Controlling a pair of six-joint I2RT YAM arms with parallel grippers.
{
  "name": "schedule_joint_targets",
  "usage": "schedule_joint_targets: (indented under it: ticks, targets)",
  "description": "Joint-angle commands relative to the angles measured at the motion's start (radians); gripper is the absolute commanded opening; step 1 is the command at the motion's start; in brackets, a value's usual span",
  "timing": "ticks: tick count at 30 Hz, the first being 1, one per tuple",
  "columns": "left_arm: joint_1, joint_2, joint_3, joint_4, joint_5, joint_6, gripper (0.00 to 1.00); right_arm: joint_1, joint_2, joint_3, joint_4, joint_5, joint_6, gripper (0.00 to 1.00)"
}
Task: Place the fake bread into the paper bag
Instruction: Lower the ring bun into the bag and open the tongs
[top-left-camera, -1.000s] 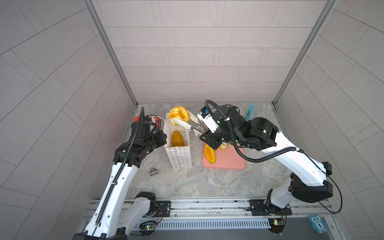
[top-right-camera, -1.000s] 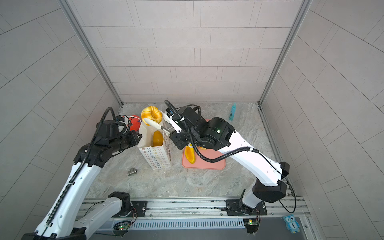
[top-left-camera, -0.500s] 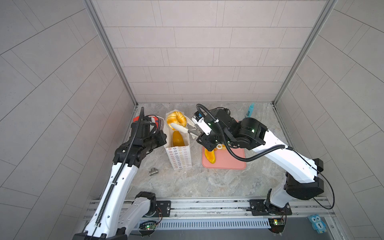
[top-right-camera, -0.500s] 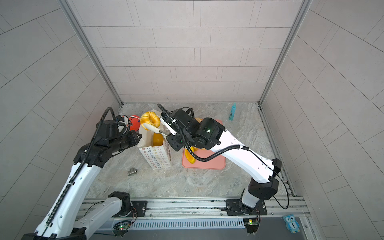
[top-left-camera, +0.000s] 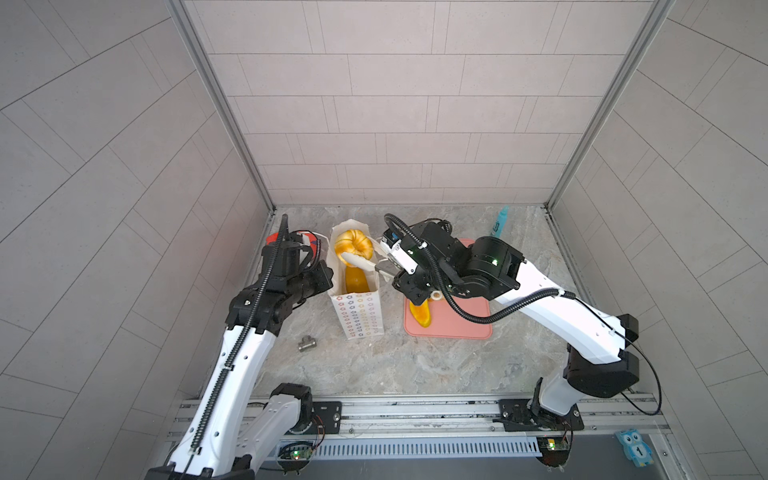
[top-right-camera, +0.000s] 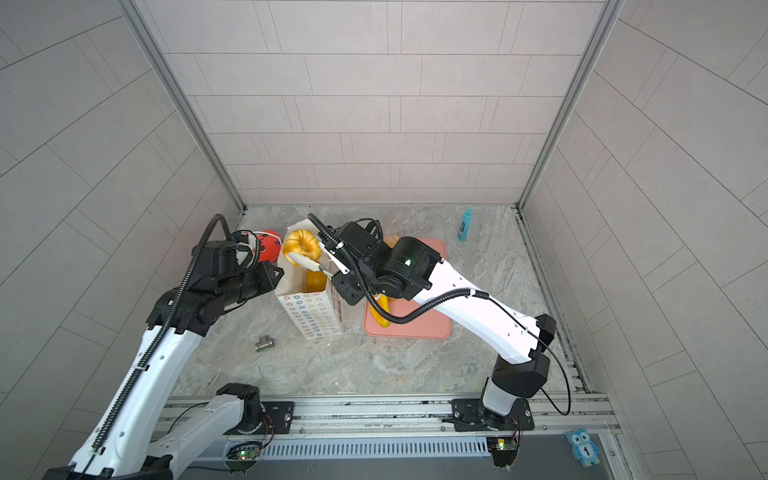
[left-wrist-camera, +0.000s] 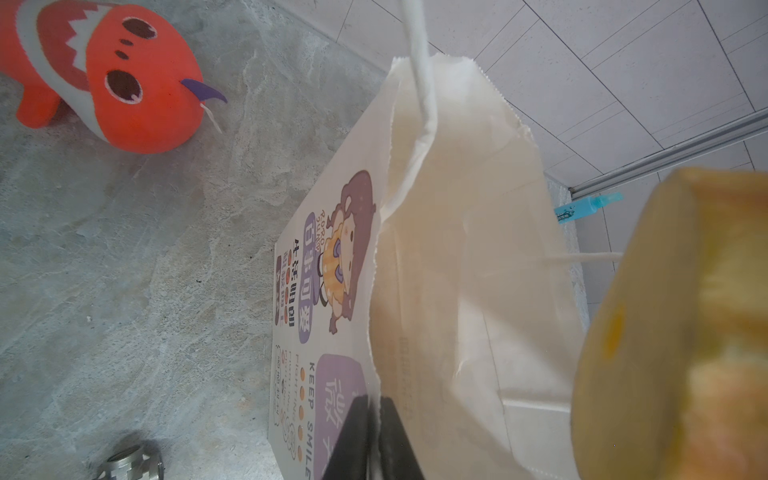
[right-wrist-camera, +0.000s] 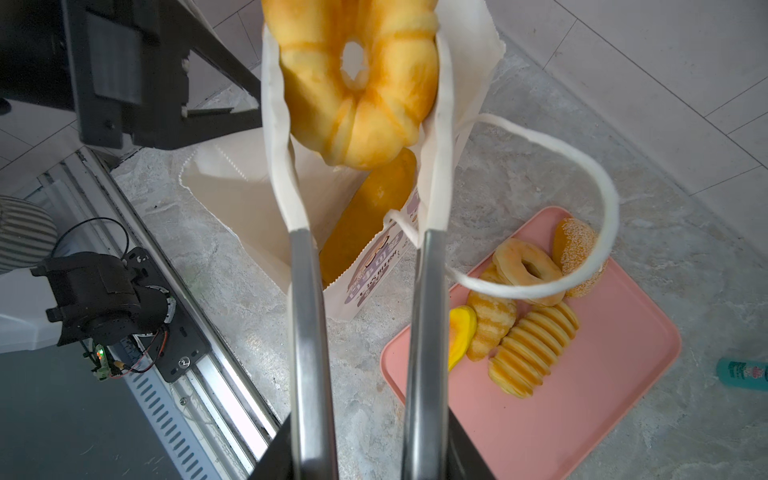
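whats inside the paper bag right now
A long loaf stands on end inside the bag. A ring donut in the right gripper hangs at the mouth, not yet released. The bottom is hidden by the loaf and walls.

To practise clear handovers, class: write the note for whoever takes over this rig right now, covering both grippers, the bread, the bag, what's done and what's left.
Left gripper: jaws shut on the paper bag at its rim.
Right gripper: jaws shut on a ring donut at the bag's mouth.
Done: long loaf inside the bag.
Left: release the donut, then bag the remaining bread on the pink tray.
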Motion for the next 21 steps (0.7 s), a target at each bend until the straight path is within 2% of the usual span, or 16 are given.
schedule_joint_targets:
  ticks: [1,21]
  targets:
    - [-0.003,-0.014,0.0,0.005,-0.006,0.005,0.12,0.006,-0.002,-0.009,0.012,0.033,-0.01,0.42]
    - [-0.003,-0.01,0.008,0.004,-0.005,0.004,0.12,0.009,0.004,0.001,-0.008,0.052,-0.017,0.52]
